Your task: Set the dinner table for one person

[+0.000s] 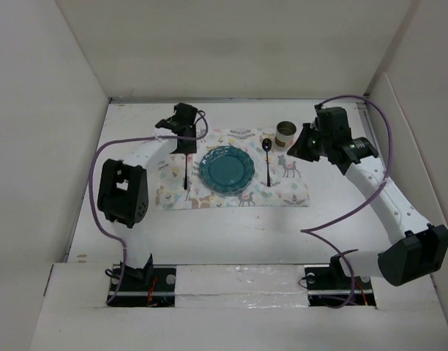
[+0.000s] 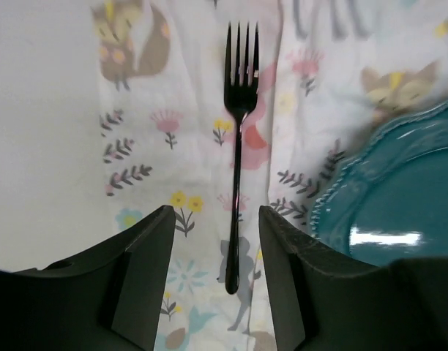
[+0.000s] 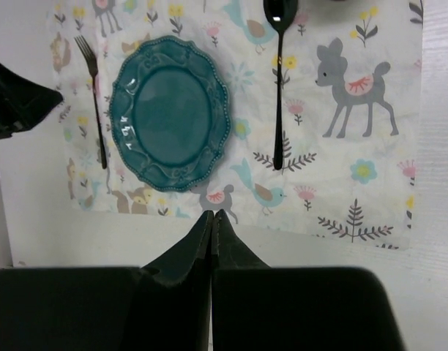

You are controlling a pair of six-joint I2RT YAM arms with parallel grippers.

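Overall, the dinner table (image 1: 231, 230) is a plain white top filling the floor of the white-walled enclosure, with both arm bases at its near edge.

Item 1. A placemat (image 1: 293, 191) printed with animals and flowers lies flat on the far half of the table, roughly centred between left and right.

Item 2. The left arm (image 1: 121, 191) reaches to the far left part of the placemat. The right arm (image 1: 381, 194) reaches in from the right towards the mat's far right corner.

Item 3. A teal plate (image 1: 226, 170) with a scalloped rim sits on the middle of the placemat, nothing on it.

Item 4. The left gripper (image 2: 215, 219) hangs above the left part of the mat, jaws parted and holding nothing. In the left wrist view the end of the fork handle shows in the gap between the fingers (image 2: 147, 248), with no contact visible.

Item 5. The right gripper (image 3: 211, 219) has its jaws pressed together with nothing between them, raised over the mat.

Item 6. A black spoon (image 1: 269, 162) lies on the mat just right of the plate, bowl to the far end.

Item 7. A black fork (image 1: 187, 172) lies on the mat just left of the plate, tines to the far end, parallel to the spoon.

Item 8. A small cup (image 1: 286, 134) stands upright at the mat's far edge, just right of the spoon bowl.
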